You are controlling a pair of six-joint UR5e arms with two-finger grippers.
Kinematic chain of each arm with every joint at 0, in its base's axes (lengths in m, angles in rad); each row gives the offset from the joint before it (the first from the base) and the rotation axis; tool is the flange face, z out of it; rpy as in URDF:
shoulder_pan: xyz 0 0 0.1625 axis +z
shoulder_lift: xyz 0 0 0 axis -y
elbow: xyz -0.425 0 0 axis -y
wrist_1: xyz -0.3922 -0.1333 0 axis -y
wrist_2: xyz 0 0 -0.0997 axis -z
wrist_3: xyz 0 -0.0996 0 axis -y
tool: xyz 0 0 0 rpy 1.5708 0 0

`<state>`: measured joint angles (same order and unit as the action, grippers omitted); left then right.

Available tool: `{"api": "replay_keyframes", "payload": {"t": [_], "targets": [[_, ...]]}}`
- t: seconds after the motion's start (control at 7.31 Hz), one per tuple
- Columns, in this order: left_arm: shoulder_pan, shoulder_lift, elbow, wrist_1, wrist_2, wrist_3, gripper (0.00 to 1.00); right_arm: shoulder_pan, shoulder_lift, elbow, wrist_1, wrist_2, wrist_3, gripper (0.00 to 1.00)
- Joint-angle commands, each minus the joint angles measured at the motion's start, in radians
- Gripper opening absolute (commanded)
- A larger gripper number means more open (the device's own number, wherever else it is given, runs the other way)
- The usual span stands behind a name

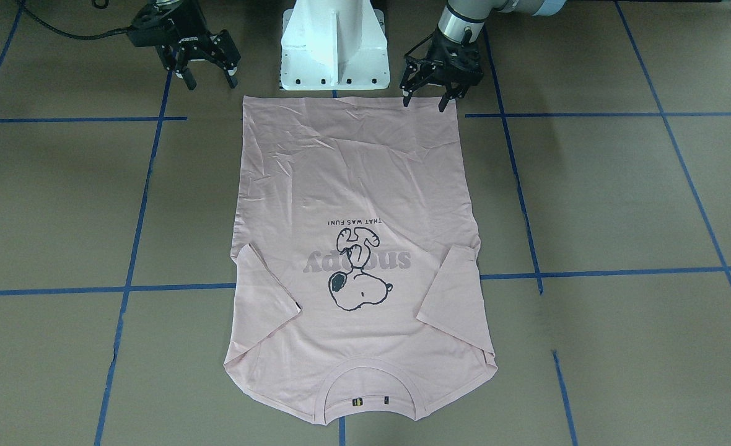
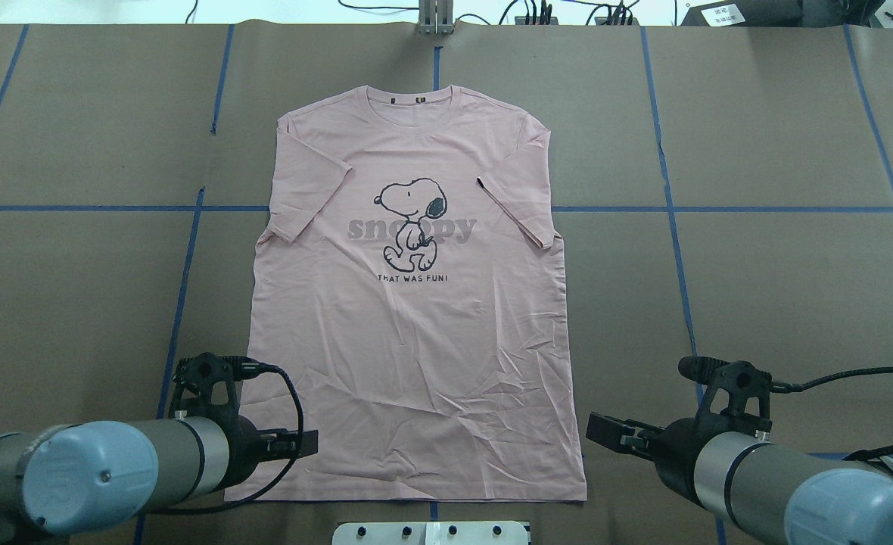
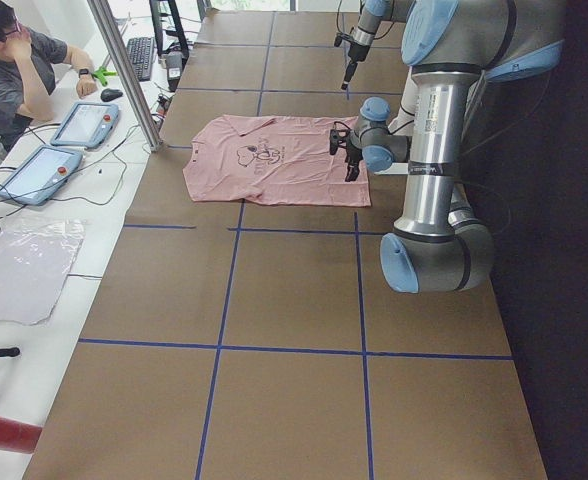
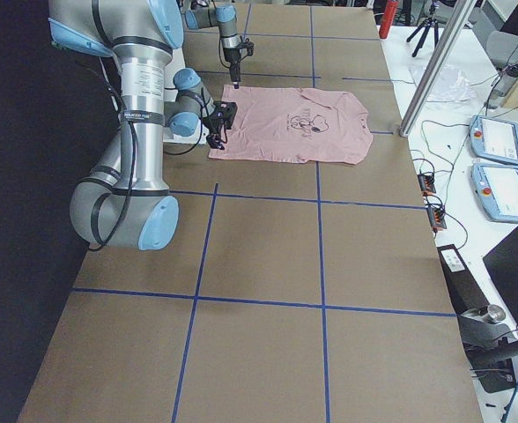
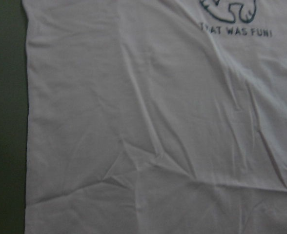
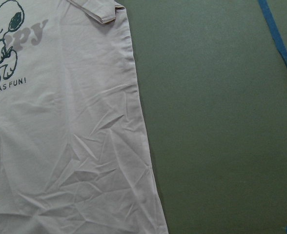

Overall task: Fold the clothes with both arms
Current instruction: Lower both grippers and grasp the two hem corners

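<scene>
Both grippers hang with fingers apart and nothing held: the left gripper (image 1: 425, 101) over one near hem corner of the T-shirt (image 1: 353, 186), the right gripper (image 1: 210, 80) just outside the other corner. The T-shirt lies flat on the surface (image 1: 588, 198), print up, sleeves tucked in, collar farthest from the robot. I judge this is the pre-grasp; next I'd bring the right inward, then lower both to pinch the hem evenly.

1. A brown table (image 2: 757, 288) is carrying a grid of blue tape lines (image 2: 719, 208).
2. A pink T-shirt (image 2: 416, 341) is lying flat, print up, its hem lying between the left gripper (image 1: 424, 104) and the right gripper (image 1: 210, 83).
</scene>
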<state>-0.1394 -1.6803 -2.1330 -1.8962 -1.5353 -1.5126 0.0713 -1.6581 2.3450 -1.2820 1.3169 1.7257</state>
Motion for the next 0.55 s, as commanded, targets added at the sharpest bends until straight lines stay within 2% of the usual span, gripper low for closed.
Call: {"api": "replay_keyframes", "payload": {"t": [0.0,0.41], "targets": [[0.082,0.05,-0.004,0.0,0.047,-0.086,0.77,-0.014,-0.005,-0.001,0.003,-0.018,0.006,1.0],[0.083,0.117,-0.048,0.0,0.053,-0.078,0.75,-0.024,-0.005,-0.001,0.003,-0.028,0.006,1.0]]}}
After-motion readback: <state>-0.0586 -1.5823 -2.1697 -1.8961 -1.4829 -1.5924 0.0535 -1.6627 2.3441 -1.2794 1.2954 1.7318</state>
